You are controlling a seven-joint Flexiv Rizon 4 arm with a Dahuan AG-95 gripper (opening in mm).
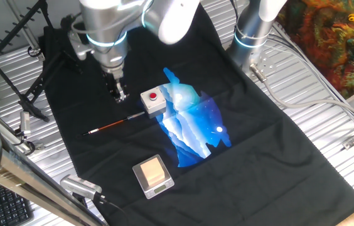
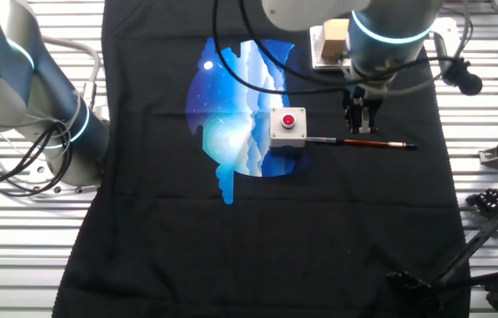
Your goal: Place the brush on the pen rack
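Observation:
The brush (image 1: 117, 123) lies flat on the black cloth, its pale tip by the white button box; it also shows in the other fixed view (image 2: 368, 141). My gripper (image 1: 120, 95) hangs fingers down well above the brush's middle and holds nothing; in the other fixed view (image 2: 361, 124) a narrow gap shows between the fingers. The pen rack (image 1: 23, 28), a thin black bar stand with splayed legs, stands at the far left, partly on the cloth's edge, well apart from brush and gripper. Part of it shows at the bottom right of the other fixed view (image 2: 487, 234).
A white box with a red button (image 1: 153, 100) touches the brush's tip end. A wooden block on a silver base (image 1: 152, 174) sits near the cloth's front. A second arm's base (image 1: 252, 31) stands at the back. A keyboard (image 1: 1, 207) lies at the lower left.

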